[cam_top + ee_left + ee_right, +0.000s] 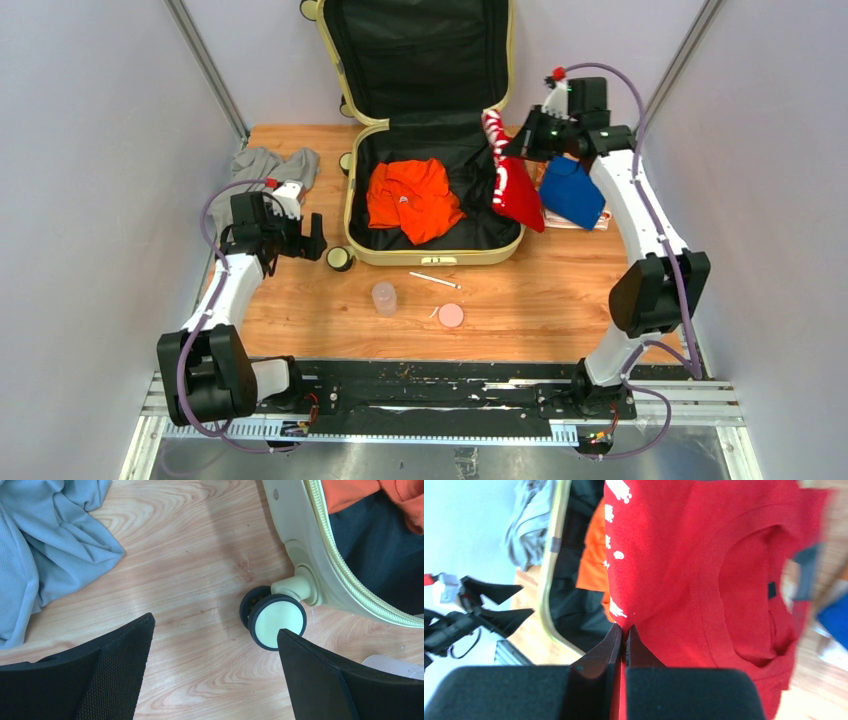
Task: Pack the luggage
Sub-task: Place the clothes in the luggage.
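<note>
One luggage [351, 200] lengthwise left-to-right, lid [420, 50] rearward; left fingers [115, 675] apart, right fingers [601, 655] tight on red shirt [674, 570].

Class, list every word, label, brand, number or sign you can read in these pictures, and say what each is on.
Nothing reads clearly.
Red shirt: white print, folded and blurred, unreadable.
Its black neck label: too small.
Orange shirt: tiny white mark, too small.

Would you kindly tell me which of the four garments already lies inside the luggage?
The orange garment, lying in the luggage. The grey garment and blue garment sit on the table; the red garment hangs from the right gripper.
</note>
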`<state>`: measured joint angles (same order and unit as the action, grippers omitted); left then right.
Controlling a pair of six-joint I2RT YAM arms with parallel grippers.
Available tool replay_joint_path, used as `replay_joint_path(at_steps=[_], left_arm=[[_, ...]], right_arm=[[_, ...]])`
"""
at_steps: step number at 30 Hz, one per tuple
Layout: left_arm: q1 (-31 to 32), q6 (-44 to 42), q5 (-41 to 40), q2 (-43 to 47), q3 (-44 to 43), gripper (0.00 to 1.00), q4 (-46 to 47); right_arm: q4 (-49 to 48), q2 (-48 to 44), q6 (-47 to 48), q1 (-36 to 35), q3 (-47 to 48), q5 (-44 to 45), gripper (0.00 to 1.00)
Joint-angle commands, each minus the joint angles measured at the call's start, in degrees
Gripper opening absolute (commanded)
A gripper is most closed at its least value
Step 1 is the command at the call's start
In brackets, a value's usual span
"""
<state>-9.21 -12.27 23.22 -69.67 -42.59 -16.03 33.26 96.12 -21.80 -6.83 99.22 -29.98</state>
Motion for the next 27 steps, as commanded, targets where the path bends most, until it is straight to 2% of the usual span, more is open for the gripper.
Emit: replay_joint_path(at_steps=[1,10,17,27], left_arm=[[-0.37,-0.62,-0.55,1.91,-1.80,1.00,-0.92],[-0.36,-0.97,-0.76,2.31,-2.45,1.00,-1.54],[-0.35,-1.62,-1.40,2.41,-2.20,1.00,-1.49],[-0.37,-2.34,-1.87,1.81,-1.48,1.00,-0.95]], right_arm=[[-5.75,3.18,-5.69,-6.83,3.52,-4.26,0.00],[-9.09,15.44,-10.75,-16.67,12.93,-1.52,0.00],[-15.54,24.10,-18.31,-19.07,16.03,-1.63,0.00],[-14.98,32.04,-19.36,-22.72,25.04,0.45,0.00]])
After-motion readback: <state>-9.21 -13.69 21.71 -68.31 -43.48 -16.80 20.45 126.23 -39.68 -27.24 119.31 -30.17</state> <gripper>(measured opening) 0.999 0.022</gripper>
